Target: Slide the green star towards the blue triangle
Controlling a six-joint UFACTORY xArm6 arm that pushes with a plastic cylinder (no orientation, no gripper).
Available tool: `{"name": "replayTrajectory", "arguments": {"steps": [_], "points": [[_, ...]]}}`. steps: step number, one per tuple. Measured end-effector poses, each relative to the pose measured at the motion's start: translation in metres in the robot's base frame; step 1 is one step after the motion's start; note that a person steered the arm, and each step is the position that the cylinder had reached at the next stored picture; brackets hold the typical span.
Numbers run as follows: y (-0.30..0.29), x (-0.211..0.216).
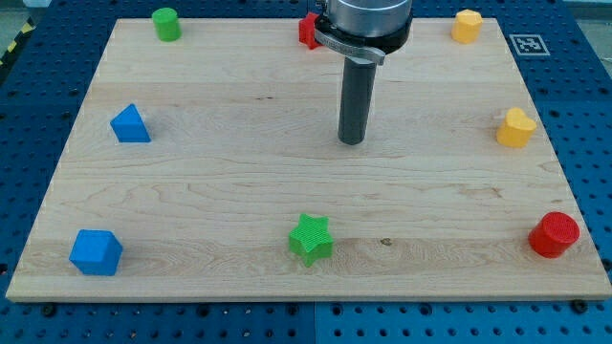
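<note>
The green star (311,238) lies near the view's bottom, just right of the board's middle. The blue triangle (130,124) lies at the view's left, about mid-height. My tip (352,141) rests on the board near its centre, above and slightly right of the green star, with a clear gap between them. The blue triangle is far to the left of my tip.
A blue cube-like block (96,252) sits at bottom left. A green cylinder (166,24) is at top left. A red block (308,31) is partly hidden behind the arm at top. Yellow blocks are at top right (467,26) and right (515,128). A red cylinder (555,235) is at bottom right.
</note>
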State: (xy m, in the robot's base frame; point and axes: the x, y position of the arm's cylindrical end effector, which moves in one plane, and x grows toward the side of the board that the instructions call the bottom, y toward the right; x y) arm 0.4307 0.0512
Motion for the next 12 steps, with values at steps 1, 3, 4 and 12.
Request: {"name": "replayTrajectory", "arguments": {"steps": [1,3,4,12], "points": [[0.000,0.000],[0.006,0.050],[0.021,0.086],[-0.100,0.140]]}}
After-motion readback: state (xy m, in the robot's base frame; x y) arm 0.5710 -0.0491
